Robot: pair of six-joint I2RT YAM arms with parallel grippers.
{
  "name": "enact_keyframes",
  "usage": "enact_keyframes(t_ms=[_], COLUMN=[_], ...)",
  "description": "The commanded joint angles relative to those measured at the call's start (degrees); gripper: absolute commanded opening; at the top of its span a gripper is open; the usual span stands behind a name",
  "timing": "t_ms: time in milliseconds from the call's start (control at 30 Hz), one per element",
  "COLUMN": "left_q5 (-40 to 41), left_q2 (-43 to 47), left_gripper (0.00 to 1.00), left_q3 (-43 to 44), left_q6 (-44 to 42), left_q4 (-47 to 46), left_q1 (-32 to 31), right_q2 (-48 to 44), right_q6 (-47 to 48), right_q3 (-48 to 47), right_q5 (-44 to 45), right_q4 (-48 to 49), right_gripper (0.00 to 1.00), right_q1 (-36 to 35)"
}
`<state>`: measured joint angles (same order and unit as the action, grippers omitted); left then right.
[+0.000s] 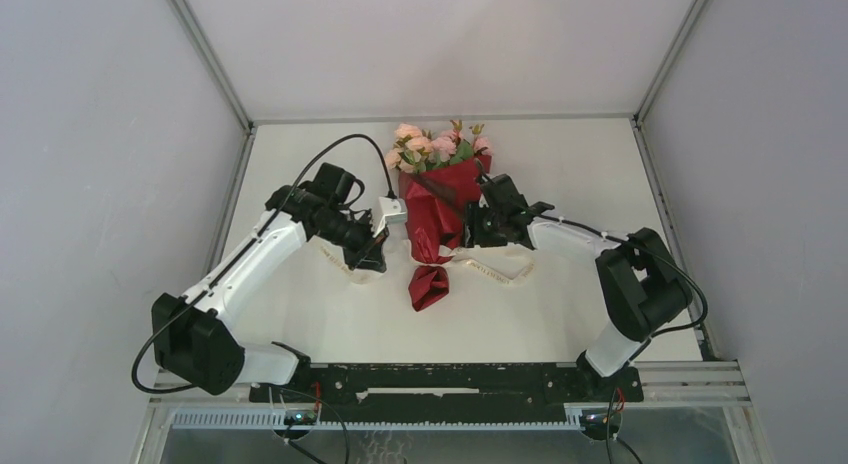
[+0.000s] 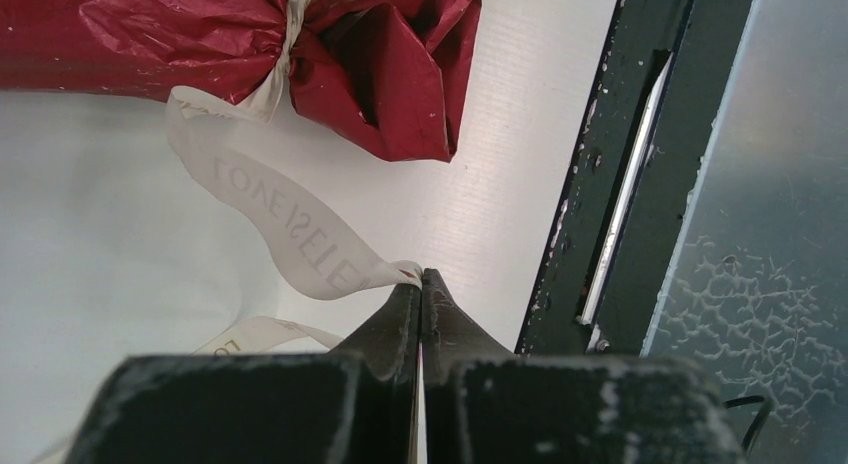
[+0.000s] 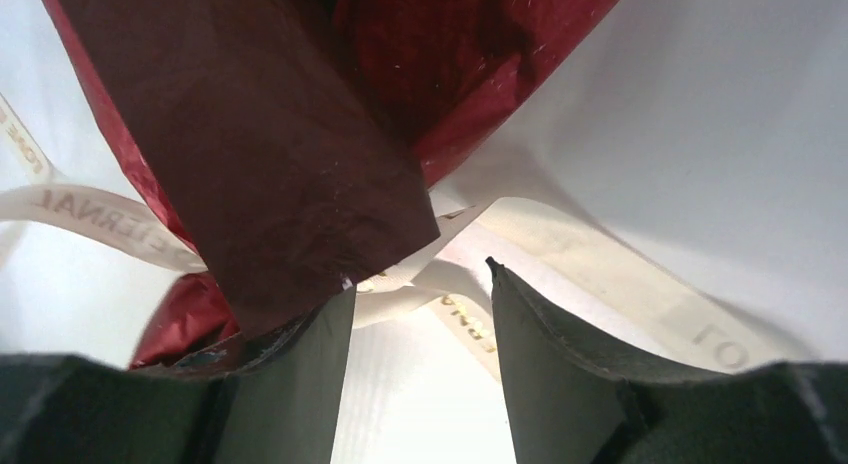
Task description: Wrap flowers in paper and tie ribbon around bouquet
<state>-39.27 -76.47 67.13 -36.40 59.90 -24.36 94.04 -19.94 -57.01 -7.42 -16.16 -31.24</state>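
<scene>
Bouquet [image 1: 437,219] lies in the middle of the worktop [image 1: 300,184], flowers [image 1: 435,144] toward the far side and the tail toward the arms. The red paper [image 1: 445,199] is basically the container here. It's a crinkly cone with the stems hidden inside, and only the pink heads and leaves stick out the wide end. The ribbon [image 2: 290,239] is cinched round the narrow neck, and below that the paper flares back out into a little puff.

Left tool [image 2: 422,284] is closed right up, pinching the ribbon partway along one tail, with that tail running back to the neck. Right tool [image 3: 418,276] has its jaws apart with nothing gripped. It sits just beside the cone, a paper flap right at one fingertip and ribbon loops on the worktop past the tips.

Handling-wise I'd guess the whole thing is light and squashy. The paper will crease and might tear if yanked. The ribbon is limp and slick, so a tip-only pinch could slip. Better to grab the tails further in, or the bundle at the neck, never the blooms.
</scene>
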Motion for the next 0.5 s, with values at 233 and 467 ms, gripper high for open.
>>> enact_keyframes(t_ms=[233,467], left_q5=[-2.4,-2.9], left_q2=[-0.2,0.4], left_gripper=[0.0,0.0], left_q3=[1.1,1.3], left_q6=[0.2,0.0], left_q4=[-0.3,-0.3], left_q1=[-0.1,-0.2], right_q2=[2.7,2.2], right_q6=[-26.0,-24.8], right_q3=[3.0,3.2], right_q5=[6.1,7.0], right_q4=[10.8,9.9], right_gripper=[0.57,0.02], right_q1=[-3.9,-3.4])
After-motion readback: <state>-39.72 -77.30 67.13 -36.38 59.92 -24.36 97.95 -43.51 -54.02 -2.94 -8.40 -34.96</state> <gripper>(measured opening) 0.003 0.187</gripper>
